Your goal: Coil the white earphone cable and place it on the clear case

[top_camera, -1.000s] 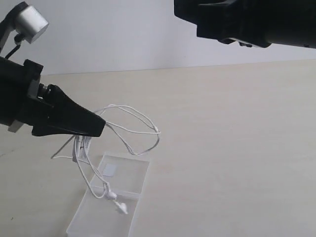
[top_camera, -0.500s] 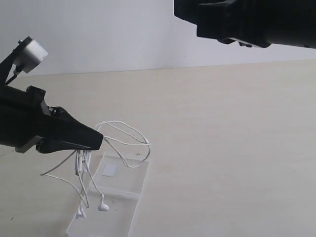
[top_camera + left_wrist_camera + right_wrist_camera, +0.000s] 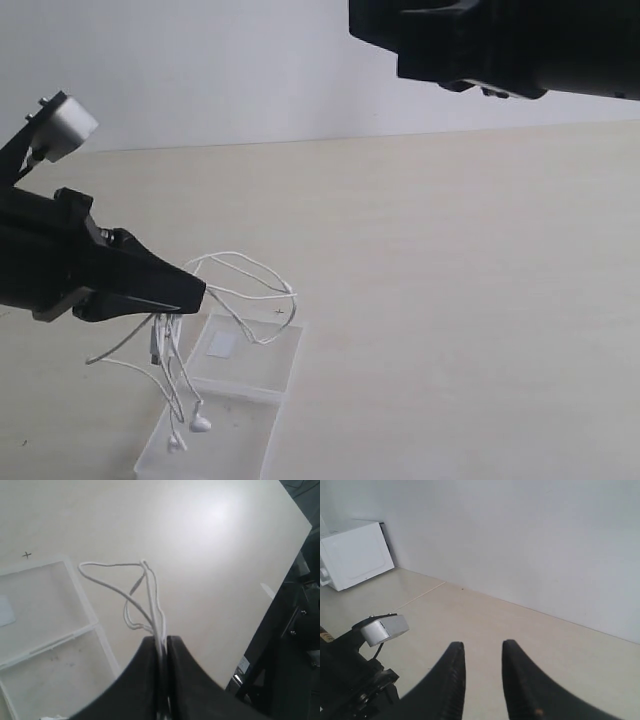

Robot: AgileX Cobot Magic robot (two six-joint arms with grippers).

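Observation:
My left gripper (image 3: pixel 197 291) (image 3: pixel 161 639) is shut on the white earphone cable (image 3: pixel 250 287), holding it well above the table. Loops of the cable (image 3: pixel 131 587) stick out past the fingertips, and strands hang down below them. Two earbuds (image 3: pixel 199 422) dangle onto the near half of the clear case (image 3: pixel 264 362), which lies open and flat under the gripper. A white square sticker (image 3: pixel 222 345) sits in the far half of the case (image 3: pixel 37 607). My right gripper (image 3: pixel 483 648) is open, raised high above the table, with nothing between its fingers.
The pale table (image 3: pixel 470 300) runs back to a white wall. The right arm's dark body (image 3: pixel 500 45) fills the upper right of the exterior view. A white boxy appliance (image 3: pixel 352 555) stands far off beside the wall.
My left gripper has come down and a little toward the near side with the cable. The loops have drawn in tighter, and the earbuds have sunk onto the case's near half.

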